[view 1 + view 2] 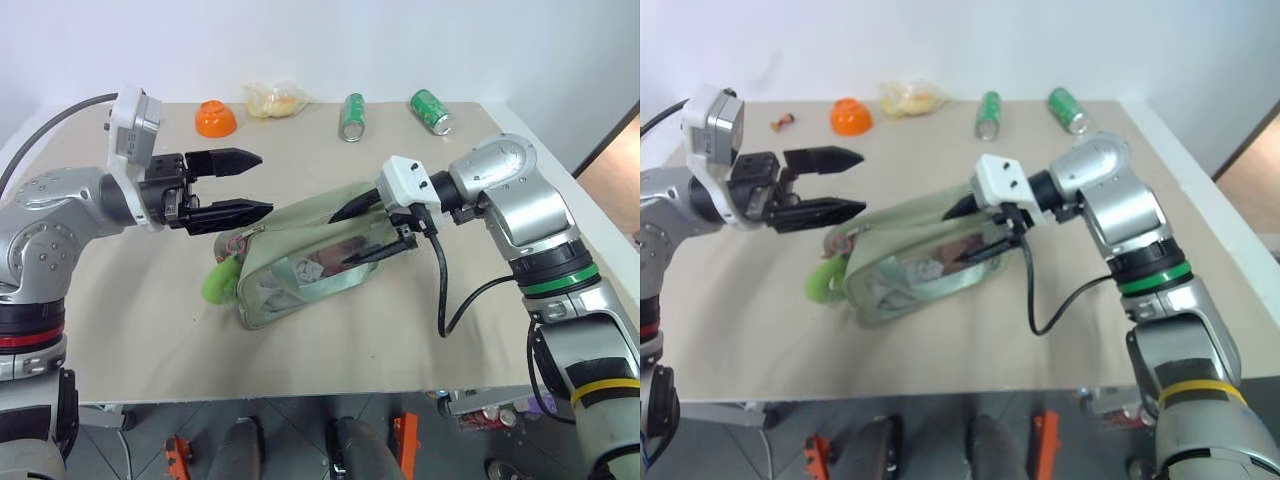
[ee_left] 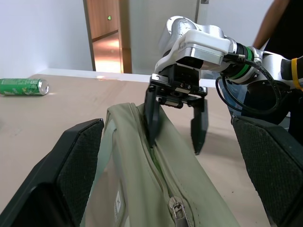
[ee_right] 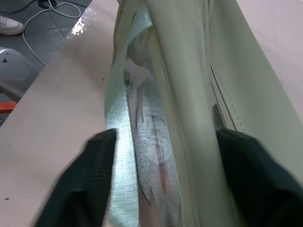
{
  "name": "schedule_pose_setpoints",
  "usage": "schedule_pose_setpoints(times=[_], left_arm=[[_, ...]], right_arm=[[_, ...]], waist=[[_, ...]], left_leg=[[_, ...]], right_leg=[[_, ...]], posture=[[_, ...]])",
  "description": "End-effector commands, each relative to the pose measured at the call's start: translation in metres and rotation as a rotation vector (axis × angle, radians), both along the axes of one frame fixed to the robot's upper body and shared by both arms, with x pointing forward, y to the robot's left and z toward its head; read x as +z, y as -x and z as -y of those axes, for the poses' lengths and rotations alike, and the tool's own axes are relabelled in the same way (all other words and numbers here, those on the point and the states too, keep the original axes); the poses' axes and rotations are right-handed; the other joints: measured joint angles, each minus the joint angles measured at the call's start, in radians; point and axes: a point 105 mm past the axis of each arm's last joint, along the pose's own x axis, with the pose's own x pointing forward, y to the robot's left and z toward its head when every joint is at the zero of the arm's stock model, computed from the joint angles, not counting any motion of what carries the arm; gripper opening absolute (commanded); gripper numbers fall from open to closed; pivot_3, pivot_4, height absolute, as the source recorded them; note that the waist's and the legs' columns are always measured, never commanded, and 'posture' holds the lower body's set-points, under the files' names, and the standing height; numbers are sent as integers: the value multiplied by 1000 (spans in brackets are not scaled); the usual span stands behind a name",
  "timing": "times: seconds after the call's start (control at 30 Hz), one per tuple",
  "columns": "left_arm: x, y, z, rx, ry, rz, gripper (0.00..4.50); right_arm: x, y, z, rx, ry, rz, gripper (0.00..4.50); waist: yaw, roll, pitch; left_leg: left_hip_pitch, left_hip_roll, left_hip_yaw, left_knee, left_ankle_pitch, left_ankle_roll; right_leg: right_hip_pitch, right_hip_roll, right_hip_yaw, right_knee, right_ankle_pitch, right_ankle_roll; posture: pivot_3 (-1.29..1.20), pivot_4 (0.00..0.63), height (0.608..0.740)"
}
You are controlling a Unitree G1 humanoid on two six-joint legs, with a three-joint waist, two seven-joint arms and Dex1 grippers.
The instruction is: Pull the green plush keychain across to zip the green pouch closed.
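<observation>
Left eye view, green pouch (image 1: 300, 265): table centre.
Green plush keychain (image 1: 219, 281): pouch's nine o'clock end.
Left gripper (image 1: 252, 184): spread wide, empty, above keychain.
Right gripper (image 1: 375, 232): fingers straddling pouch's three o'clock end, apparently not clamped.

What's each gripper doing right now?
Left gripper: open, empty, beside the pouch.
Right gripper: open, fingers straddling the pouch's far end, not clamped.

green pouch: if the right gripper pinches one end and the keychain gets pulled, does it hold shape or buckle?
Probably buckles: the green pouch is soft fabric, already sagging and creased along its top. It looks lightly filled through the clear window, so it may slide on the table. The right gripper straddling its end should help anchor it.
</observation>
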Motion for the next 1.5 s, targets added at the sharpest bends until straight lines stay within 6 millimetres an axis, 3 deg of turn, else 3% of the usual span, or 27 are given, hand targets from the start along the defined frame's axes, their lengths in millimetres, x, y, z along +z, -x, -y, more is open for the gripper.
schedule_pose_setpoints(times=[0.03, 0.2, 0.4, 0.6, 0.73, 0.93, 1.27, 1.5], left_arm=[[10, 6, -4, 20, 22, 59, 4500], [9, 5, -5, 35, 32, 58, 4500], [8, 4, -4, 39, 50, 60, 4500], [11, 6, -1, 29, 84, 73, 4500], [16, 6, 0, 22, 141, 69, 4500], [17, 6, 1, 17, 165, 66, 4500], [16, 5, 1, 14, 168, 59, 4500], [17, 5, 0, 25, 164, 61, 4500]], right_arm=[[-1, -3, 1, 12, 18, 3, 1622], [-12, -8, 6, -13, 51, -3, 16], [-13, -20, 10, -93, 38, 35, 16], [31, -47, 10, -271, -143, 87, 16], [44, -48, 10, -313, -169, 76, 16], [45, -41, 11, -327, -127, 119, 16], [47, -55, 11, -447, -128, 140, 16], [19, -47, -8, -397, -124, 63, 16]], waist=[[0, 0, 0], [0, 0, 0], [0, 0, 0], [1, 0, 0], [1, 0, 0], [2, 0, 0], [0, 0, 0], [-1, 0, 0]], left_leg=[[0, 0, 0, 0, 0, 0], [1, 0, 0, 2, 0, 0], [1, 0, 0, 4, 0, 0], [1, 0, 0, 6, 2, -1], [0, 0, 0, 5, 4, -3], [-1, 0, 0, 3, 4, -3], [-1, 0, 0, 0, 4, -3], [-1, 0, 0, -1, 4, -3]], right_leg=[[0, 0, 0, 0, 0, 0], [1, 0, 0, 1, 0, 0], [2, 0, 0, 1, 1, 1], [2, 0, 0, 1, 2, -3], [2, -1, 0, 1, 3, -3], [0, 0, 0, 1, 5, 1], [-1, 0, 1, 1, 4, 0], [-1, 0, 1, 1, 4, 0]], posture=[[0, 150, 740], [0, 150, 740], [0, 150, 740], [0, 150, 740], [0, 150, 740], [0, 150, 740], [0, 150, 740], [0, 150, 740]])
